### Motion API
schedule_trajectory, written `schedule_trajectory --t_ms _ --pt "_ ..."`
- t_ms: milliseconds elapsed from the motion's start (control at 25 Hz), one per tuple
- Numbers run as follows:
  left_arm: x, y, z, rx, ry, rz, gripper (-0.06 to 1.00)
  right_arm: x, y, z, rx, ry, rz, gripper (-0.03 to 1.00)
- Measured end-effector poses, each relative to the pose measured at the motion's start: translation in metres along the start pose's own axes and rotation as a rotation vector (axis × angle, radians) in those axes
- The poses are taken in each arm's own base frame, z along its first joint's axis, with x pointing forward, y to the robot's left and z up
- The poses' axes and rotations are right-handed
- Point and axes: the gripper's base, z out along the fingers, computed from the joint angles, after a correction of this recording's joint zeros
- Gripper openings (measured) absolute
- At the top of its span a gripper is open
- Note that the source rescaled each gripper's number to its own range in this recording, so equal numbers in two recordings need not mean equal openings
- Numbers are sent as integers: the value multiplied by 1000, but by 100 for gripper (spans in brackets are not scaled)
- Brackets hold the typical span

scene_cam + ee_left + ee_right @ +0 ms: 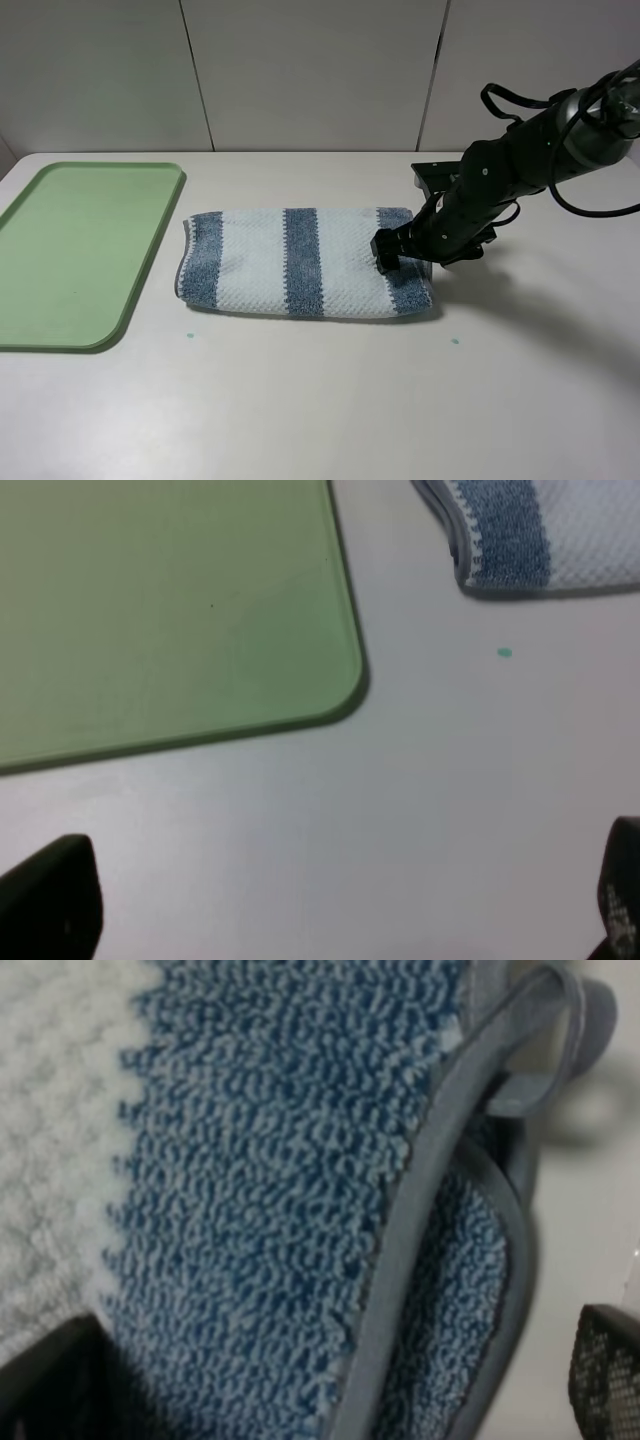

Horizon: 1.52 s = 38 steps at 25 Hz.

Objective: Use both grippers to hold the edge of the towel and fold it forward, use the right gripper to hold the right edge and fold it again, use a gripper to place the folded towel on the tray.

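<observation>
Exterior high: folded blue-and-white striped waffle towel [300, 262] on white table [320, 420], flat light-green plastic tray [80, 250] apart at its 9 o'clock; black R gripper [388, 252] on its 3 o'clock end.
Left wrist: L gripper [335, 920] gapes wide, empty.
Right wrist: R jaws wide, straddling grey piped hem [420, 1230].

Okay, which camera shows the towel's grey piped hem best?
The right wrist view: the hem fills it, close up. The left wrist view catches a short stretch at one towel corner; the high view shows only a thin line.

Right end effector [388, 253] and left end effector [335, 908] both gape.
</observation>
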Motion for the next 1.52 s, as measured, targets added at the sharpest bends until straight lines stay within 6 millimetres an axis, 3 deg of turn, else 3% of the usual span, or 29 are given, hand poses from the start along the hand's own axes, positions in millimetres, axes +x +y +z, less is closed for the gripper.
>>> schedule_trajectory --t_ms 280,360,520,880,1280,1520 --pt "0 0 0 0 0 0 100 -1 0 1 -1 -3 33 100" --pt "0 0 0 0 0 0 100 -1 0 1 -2 -8 57 94" --pt "0 0 0 0 0 0 100 -2 0 2 -4 -12 126 71" --pt "0 0 0 0 0 0 100 0 3 3 -7 -1 170 9" --pt "0 0 0 -1 0 0 100 0 2 0 6 6 124 8" --pt "0 0 0 -1 0 0 100 -1 1 -19 27 34 89 8"
